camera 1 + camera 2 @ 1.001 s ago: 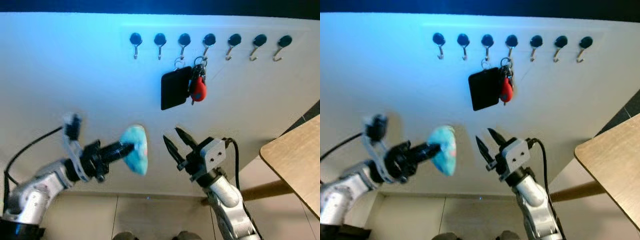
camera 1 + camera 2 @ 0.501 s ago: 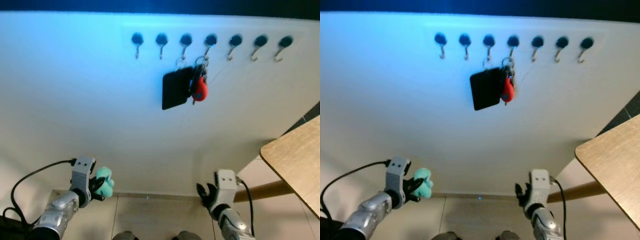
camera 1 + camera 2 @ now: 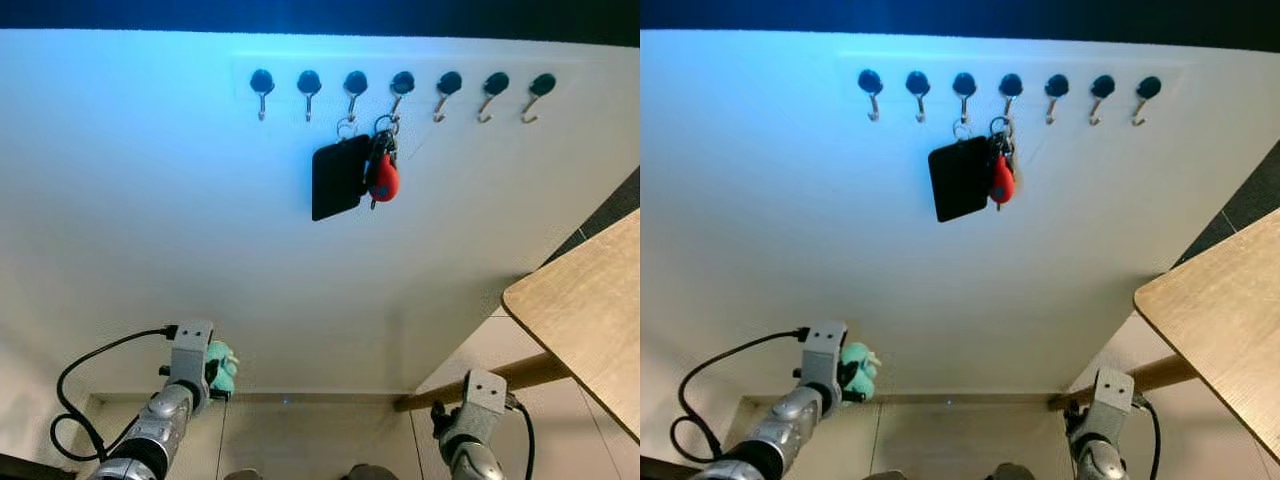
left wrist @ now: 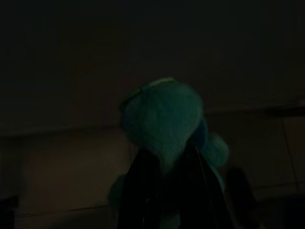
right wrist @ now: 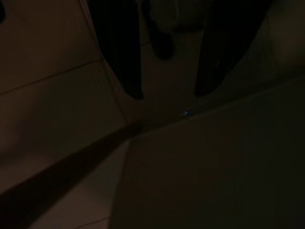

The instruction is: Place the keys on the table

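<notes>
A bunch of keys with a red fob [image 3: 383,178] hangs from a hook [image 3: 400,84] on the white wall, beside a black card holder [image 3: 336,180]. Both arms hang low, well below the keys. My left gripper [image 4: 167,157] is shut on a teal plush toy [image 4: 164,117], which also shows by the wall's base [image 3: 224,368]. In the dark right wrist view my right gripper [image 5: 167,94] is open and holds nothing, its fingers pointing at the floor. The right wrist [image 3: 482,395] sits low at the right.
A row of several black hooks [image 3: 308,82] runs along the wall. A light wooden table [image 3: 585,310] stands at the right, with a wooden leg [image 3: 520,372] under it. Tiled floor [image 3: 310,440] lies below.
Both arms have dropped from chest height near the wall to hang low. The left gripper still holds the plush toy. The camera has shifted slightly.
</notes>
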Motion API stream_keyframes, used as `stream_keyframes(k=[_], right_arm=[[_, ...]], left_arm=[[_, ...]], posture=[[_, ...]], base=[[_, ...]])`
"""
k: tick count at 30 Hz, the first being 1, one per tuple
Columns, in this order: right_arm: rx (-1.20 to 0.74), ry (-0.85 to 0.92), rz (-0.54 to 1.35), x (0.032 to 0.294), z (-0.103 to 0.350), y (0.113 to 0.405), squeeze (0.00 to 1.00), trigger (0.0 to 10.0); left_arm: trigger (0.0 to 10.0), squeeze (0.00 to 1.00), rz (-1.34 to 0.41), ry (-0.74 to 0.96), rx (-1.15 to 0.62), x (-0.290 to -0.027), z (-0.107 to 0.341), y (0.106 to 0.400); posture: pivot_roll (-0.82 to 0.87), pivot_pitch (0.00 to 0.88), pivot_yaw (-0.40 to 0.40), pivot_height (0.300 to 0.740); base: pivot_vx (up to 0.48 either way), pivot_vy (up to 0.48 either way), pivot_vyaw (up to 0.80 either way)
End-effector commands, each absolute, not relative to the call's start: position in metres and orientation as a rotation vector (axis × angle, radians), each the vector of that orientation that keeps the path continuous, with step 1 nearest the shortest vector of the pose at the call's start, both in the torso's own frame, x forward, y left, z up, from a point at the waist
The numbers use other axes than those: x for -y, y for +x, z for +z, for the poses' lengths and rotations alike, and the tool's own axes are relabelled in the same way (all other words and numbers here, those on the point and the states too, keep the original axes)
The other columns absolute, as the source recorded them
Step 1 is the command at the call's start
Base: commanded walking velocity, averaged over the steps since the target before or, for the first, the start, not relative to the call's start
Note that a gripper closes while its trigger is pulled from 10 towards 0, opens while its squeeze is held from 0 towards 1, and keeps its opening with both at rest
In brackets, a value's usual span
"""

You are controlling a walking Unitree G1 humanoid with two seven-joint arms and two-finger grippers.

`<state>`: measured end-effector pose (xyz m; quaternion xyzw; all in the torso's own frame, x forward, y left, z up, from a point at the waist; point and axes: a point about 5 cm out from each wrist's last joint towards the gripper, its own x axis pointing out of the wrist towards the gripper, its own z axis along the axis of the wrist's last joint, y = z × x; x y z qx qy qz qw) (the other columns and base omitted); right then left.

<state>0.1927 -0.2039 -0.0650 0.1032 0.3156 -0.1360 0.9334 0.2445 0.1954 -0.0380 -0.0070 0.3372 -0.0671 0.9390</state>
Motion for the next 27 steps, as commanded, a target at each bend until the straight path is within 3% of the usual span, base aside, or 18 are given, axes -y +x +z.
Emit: stream_keyframes(k=[1,7,27], right_arm=[[-0.684,0.202,-0.242,0.198,-0.071,0.186,0.00,10.0],[-0.688,0.184,-0.221,0.195,-0.072,0.184,0.00,10.0],[-0.700,0.161,-0.199,0.190,-0.076,0.179,0.00,10.0]], left_arm=[[10.0,0.00,-0.145,-0.057,-0.689,-0.191,-0.044,0.237],[10.0,0.00,-0.169,-0.063,-0.689,-0.187,-0.047,0.232],[10.0,0.00,-0.189,-0.085,-0.627,-0.177,-0.044,0.237]], posture=[[0.03,0.071,-0.016,0.740],[0.03,0.085,-0.021,0.740],[0.05,0.088,-0.013,0.740]], base=[[0.000,0.000,0.00],[0.000,0.000,0.00],[-0.330,0.000,0.00]])
